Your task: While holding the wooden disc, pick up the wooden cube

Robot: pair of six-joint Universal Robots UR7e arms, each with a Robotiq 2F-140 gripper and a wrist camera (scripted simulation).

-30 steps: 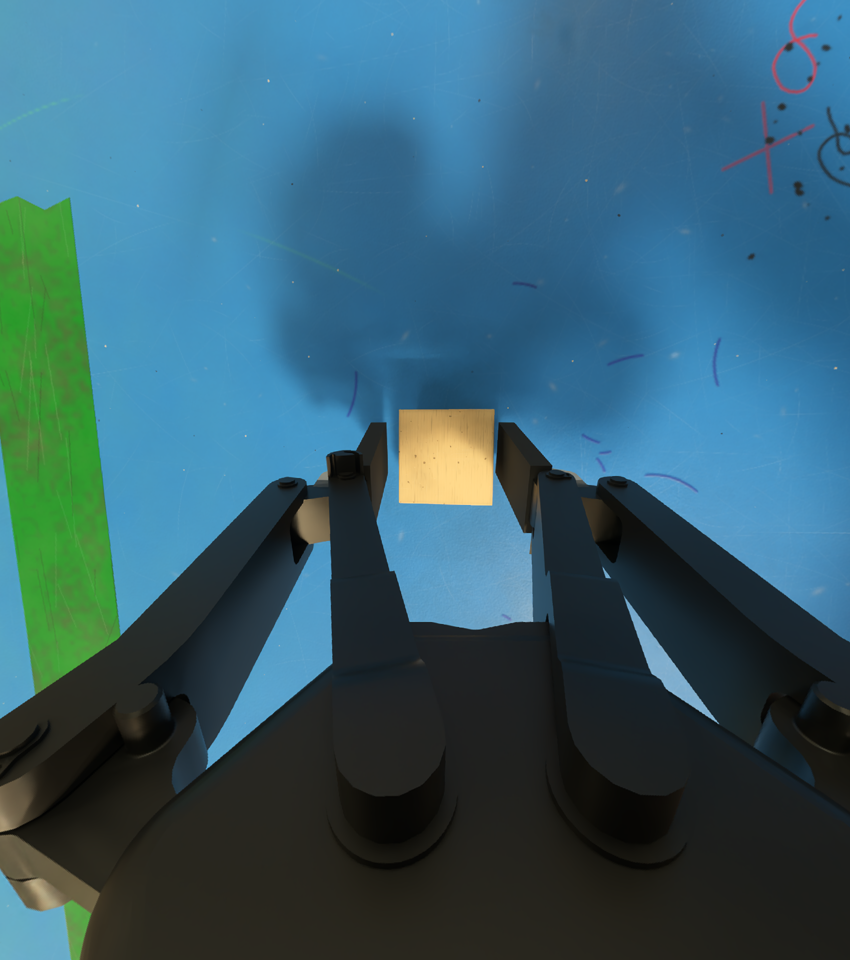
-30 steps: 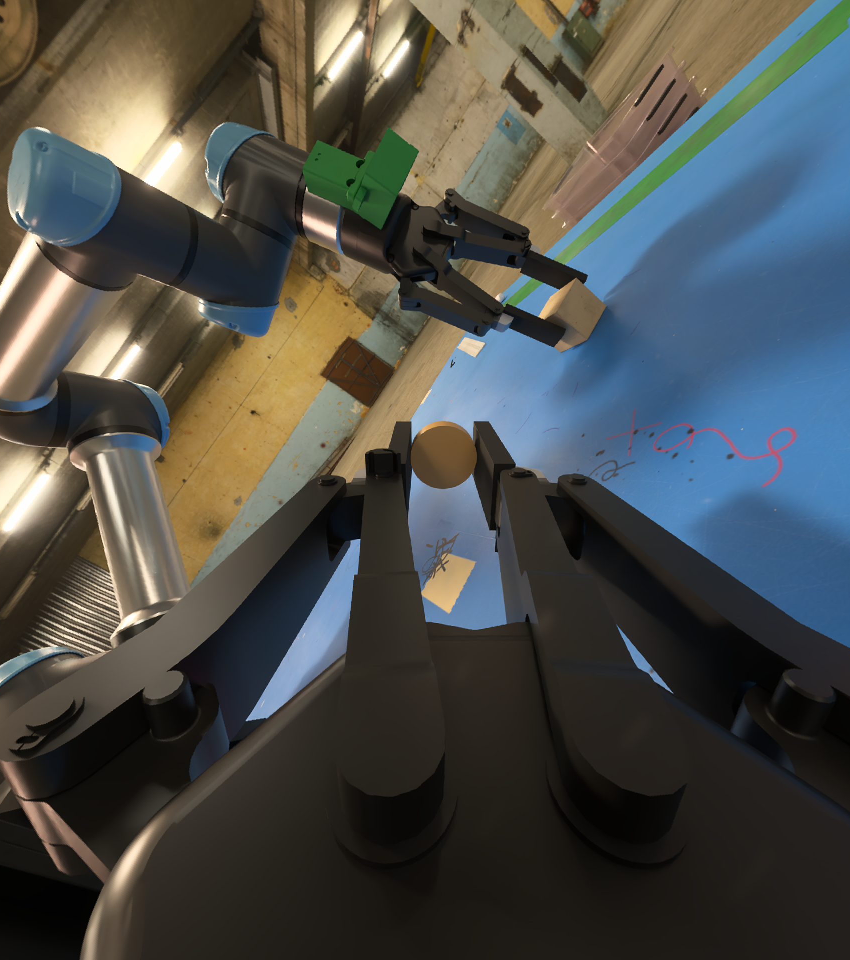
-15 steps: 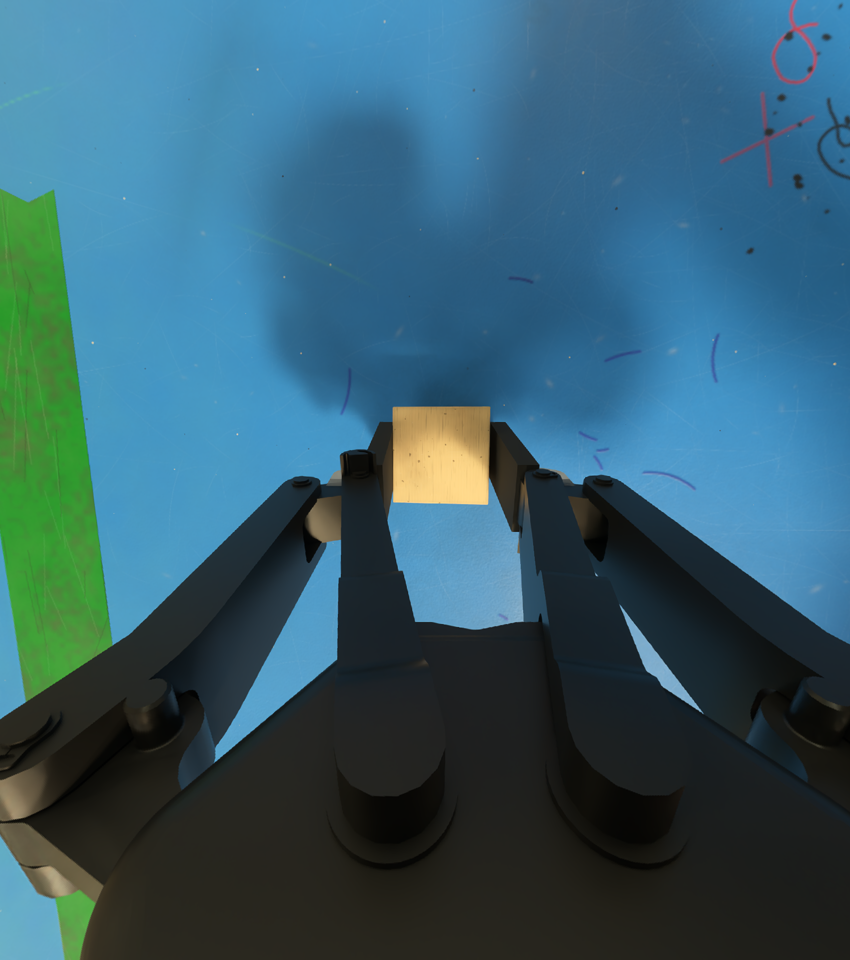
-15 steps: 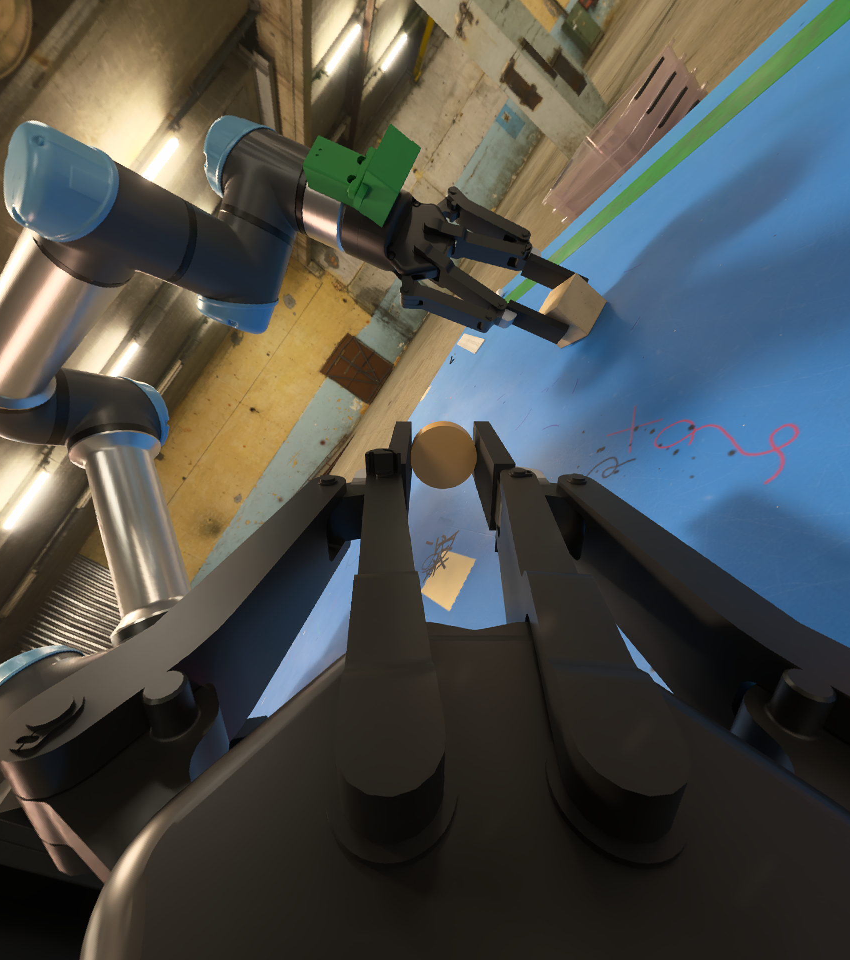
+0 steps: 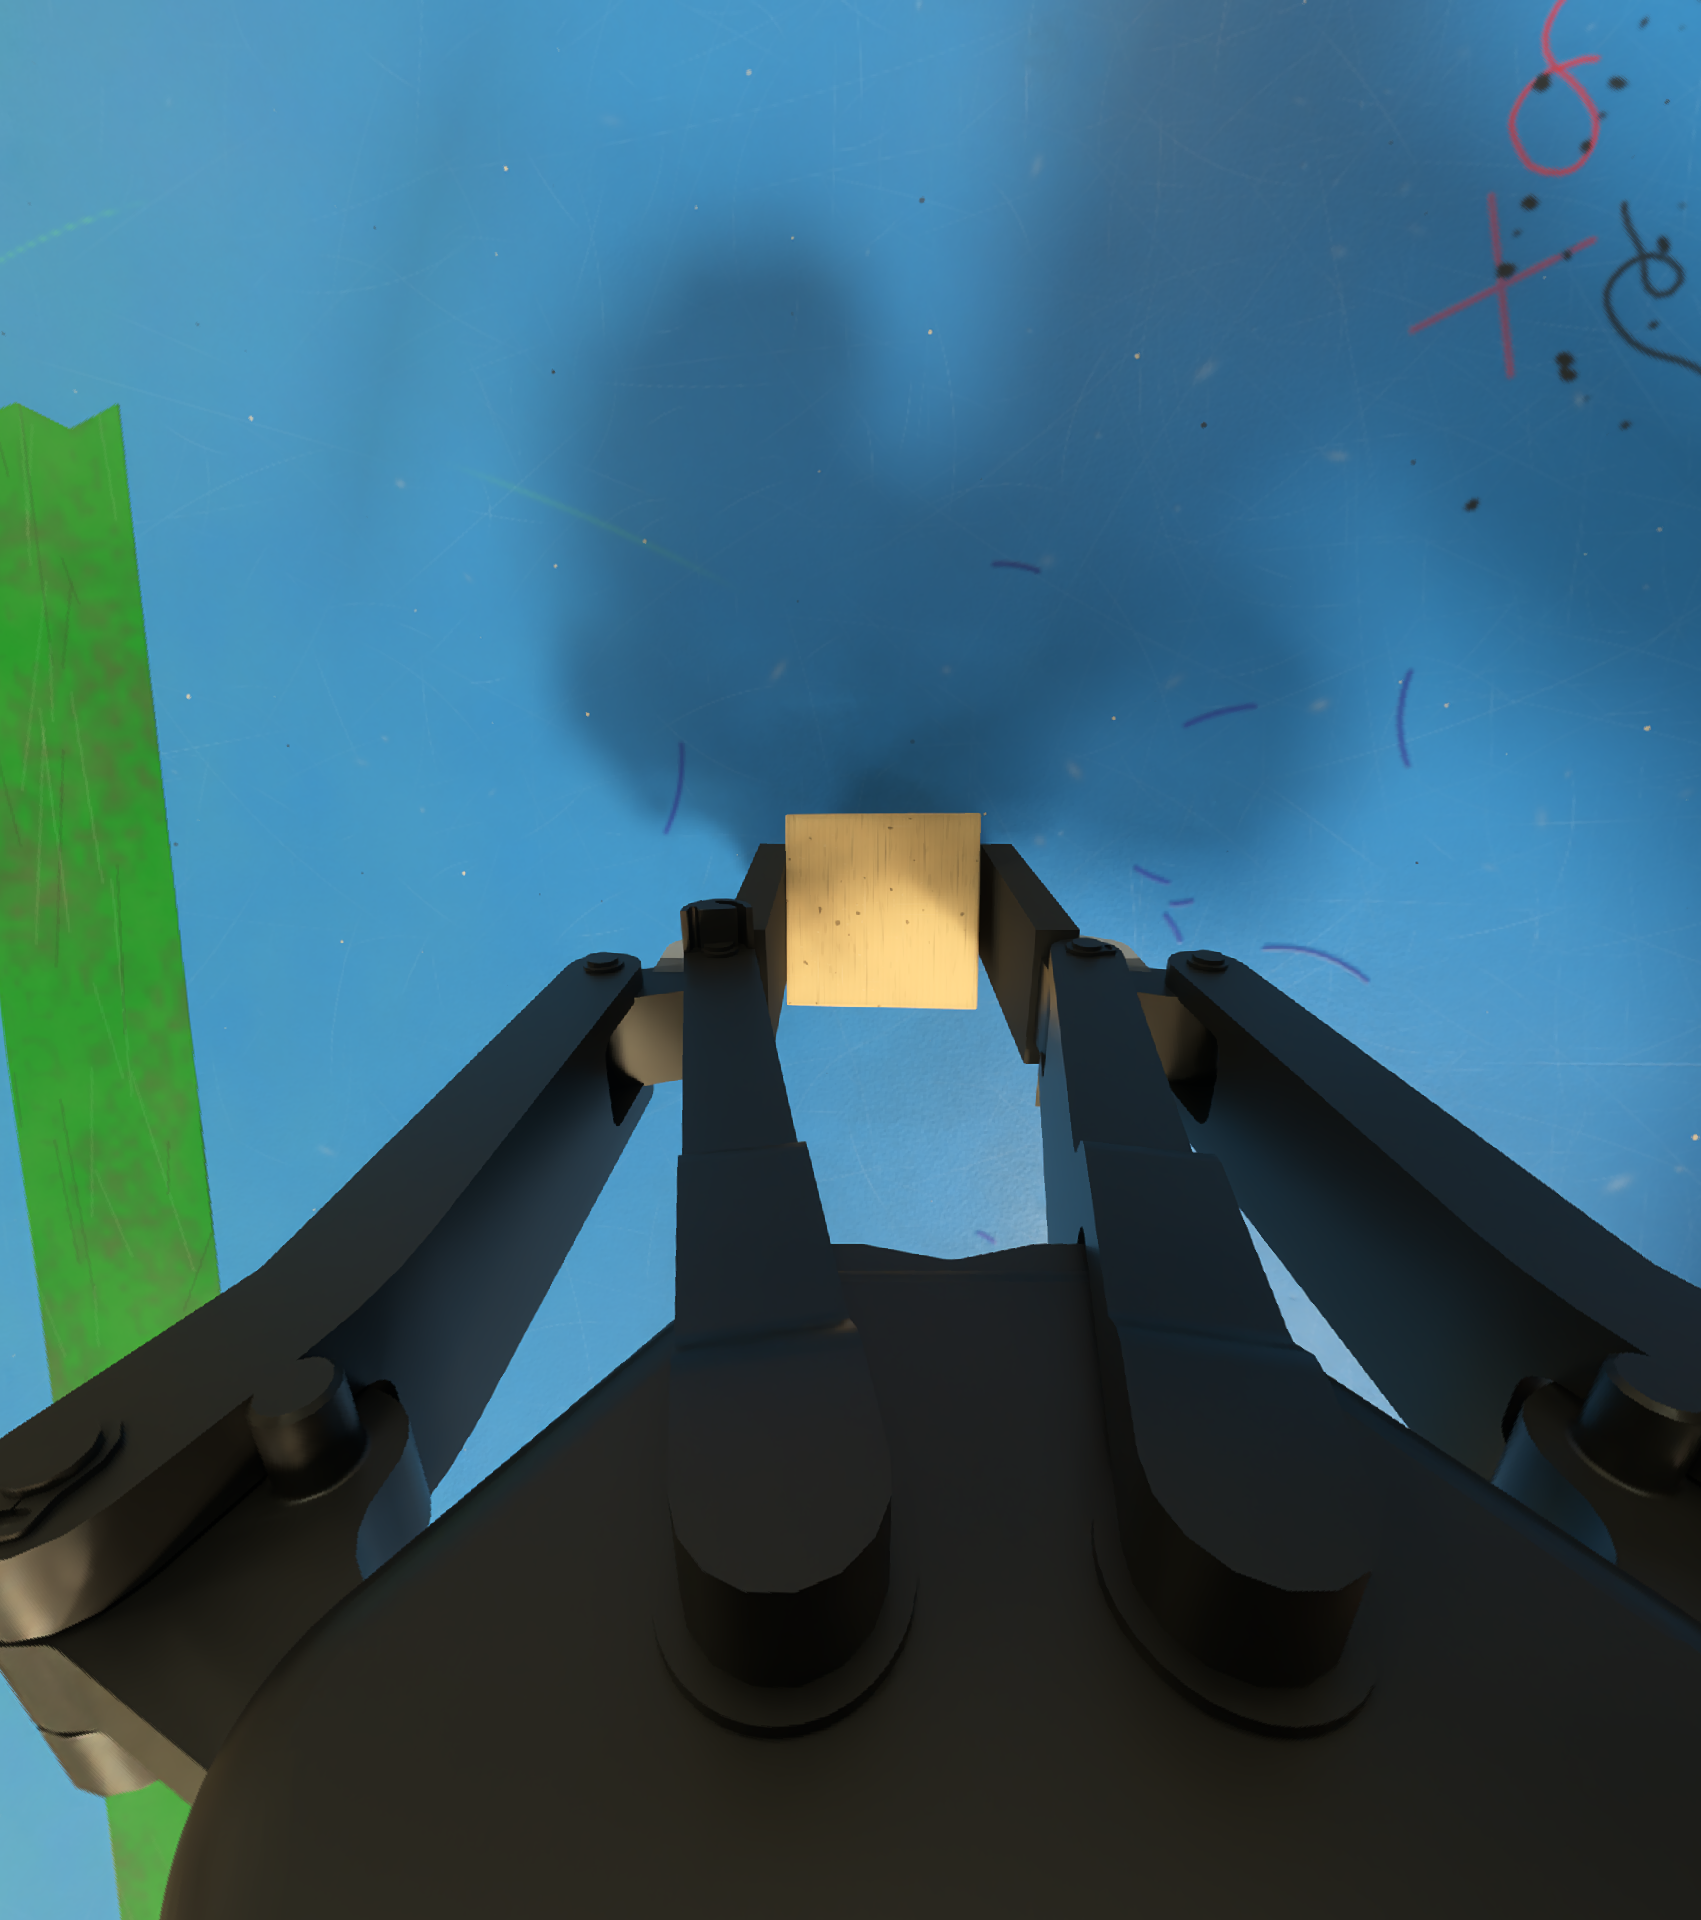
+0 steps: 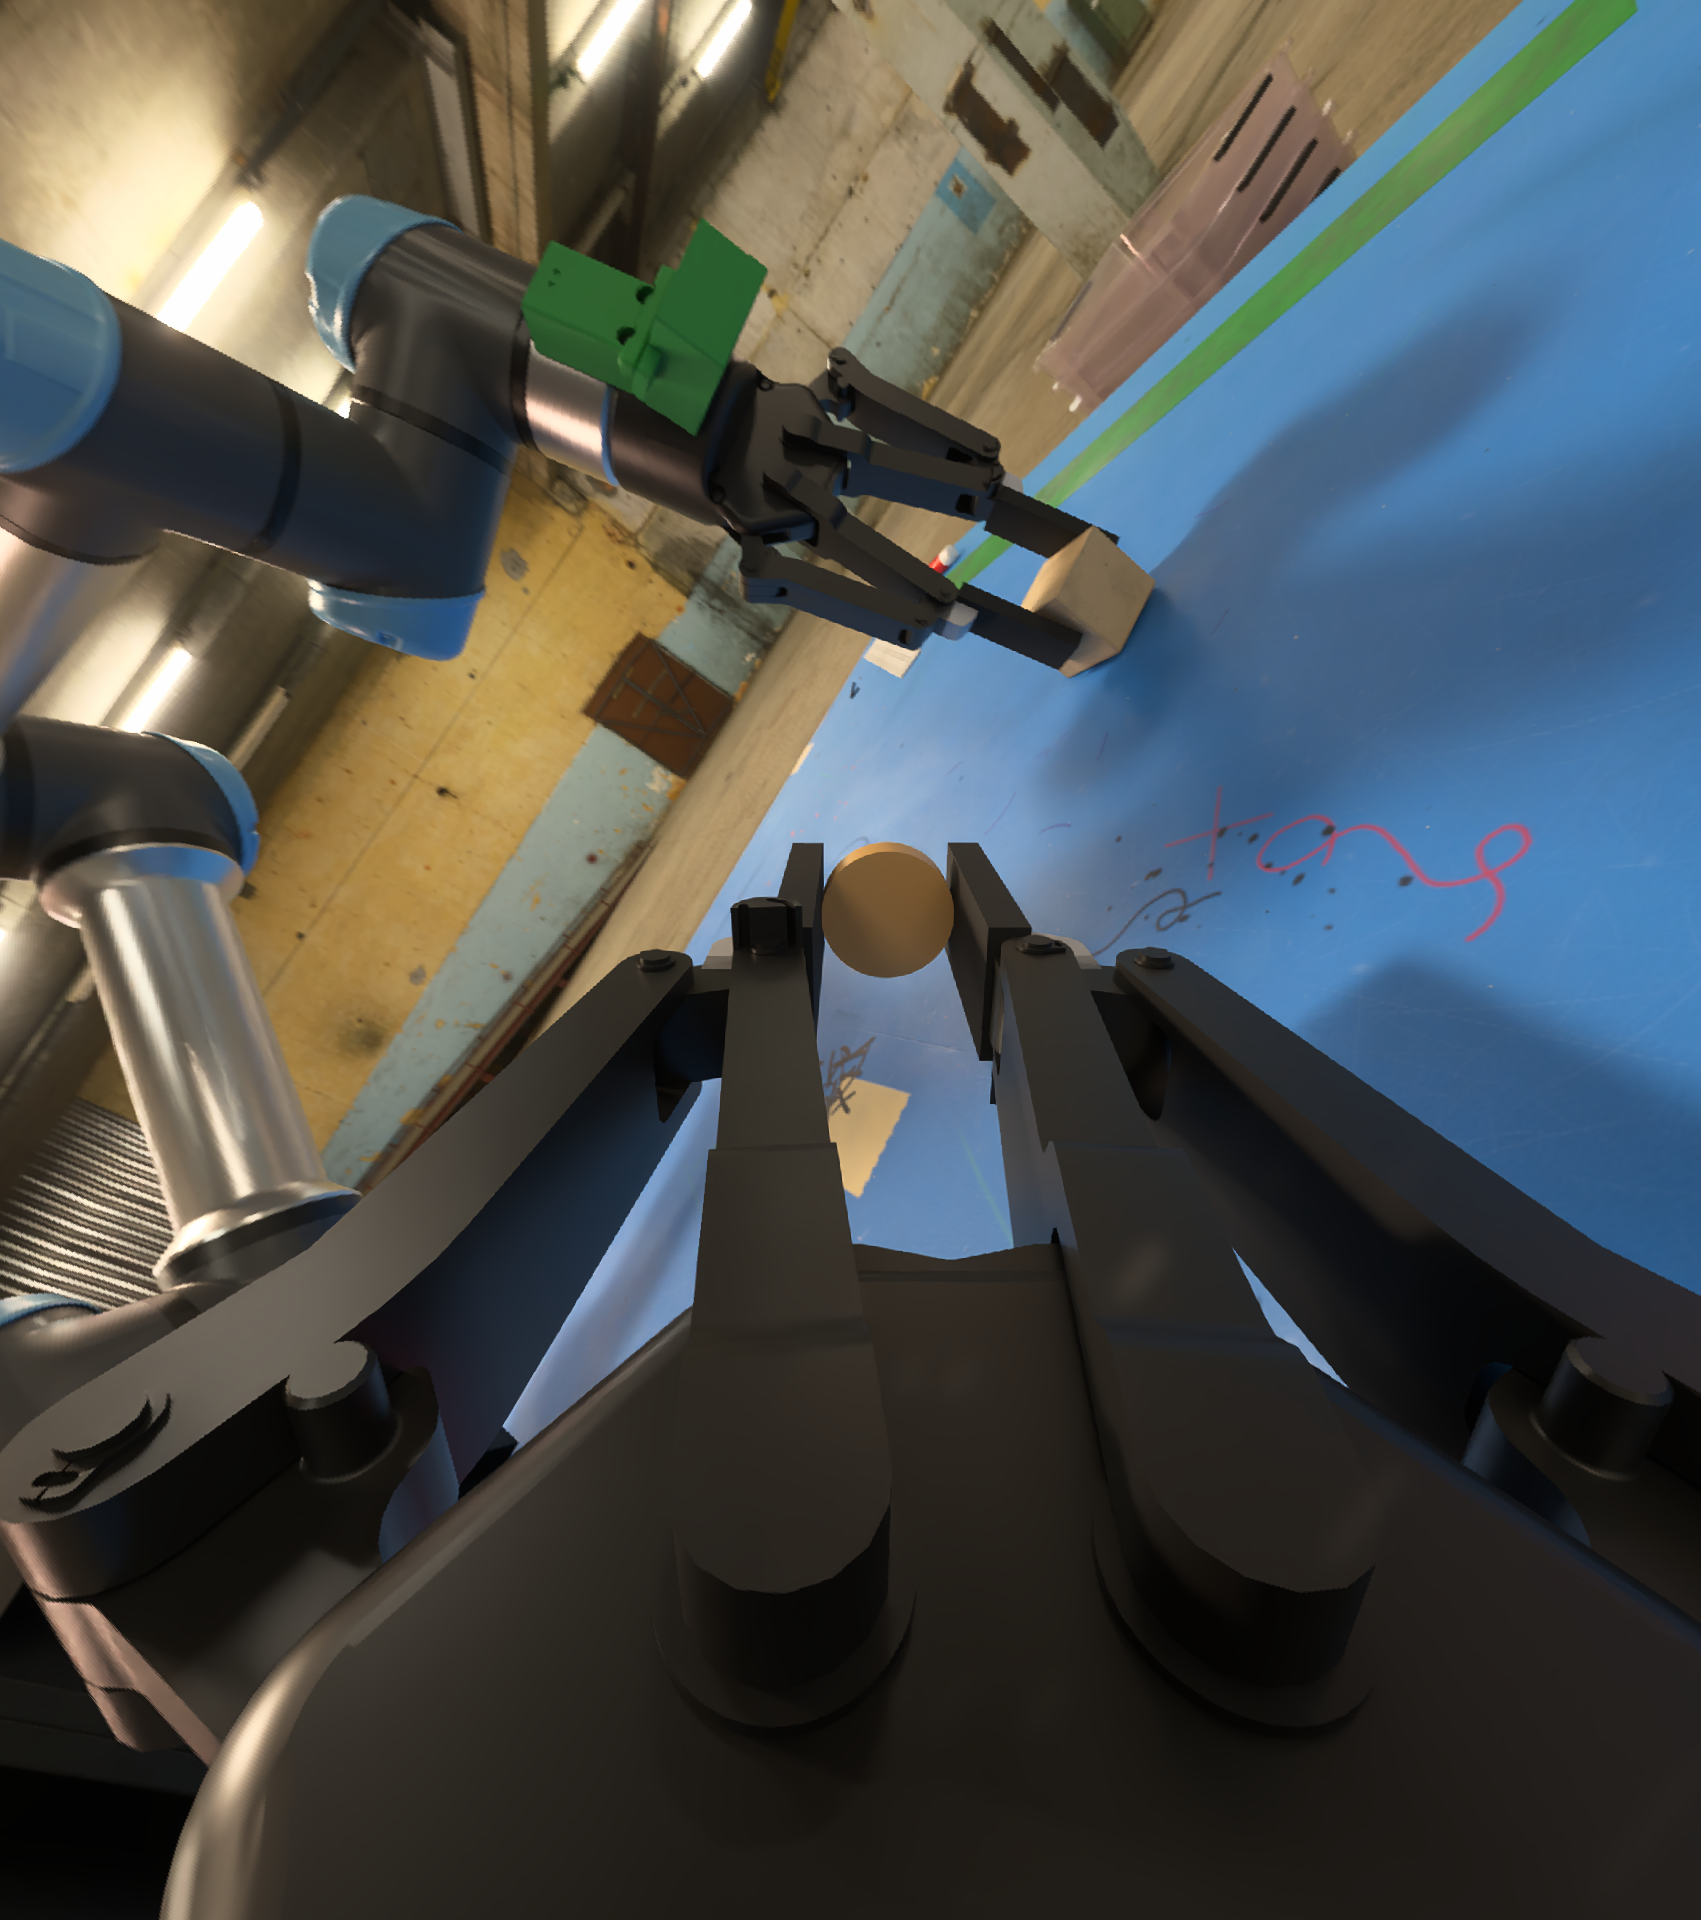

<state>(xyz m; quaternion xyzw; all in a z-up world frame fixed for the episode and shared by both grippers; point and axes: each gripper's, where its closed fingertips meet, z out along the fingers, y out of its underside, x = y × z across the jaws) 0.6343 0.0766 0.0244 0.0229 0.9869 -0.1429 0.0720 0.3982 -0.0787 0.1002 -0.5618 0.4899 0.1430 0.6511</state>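
Observation:
The wooden cube (image 5: 882, 910) is light wood and sits between the two pads of my left gripper (image 5: 882, 940), which is shut on it. The cube's far face rests on or just off the blue table (image 5: 1241, 520). In the right wrist view the left gripper (image 6: 1059, 587) shows farther off, clamped on the cube (image 6: 1095, 608) at the table surface. My right gripper (image 6: 887, 925) is shut on the wooden disc (image 6: 887, 910), a round tan piece held above the table.
A green tape strip (image 5: 67, 883) runs along the table's left side. Red and black scribbles (image 6: 1345, 852) mark the blue surface. A pale paper note (image 6: 872, 1138) lies on the table. A translucent pink bin (image 6: 1199, 218) stands beyond the table edge.
The left gripper's pads closed from a small gap on each side onto the cube. The right gripper has kept hold of the disc while moving slightly.

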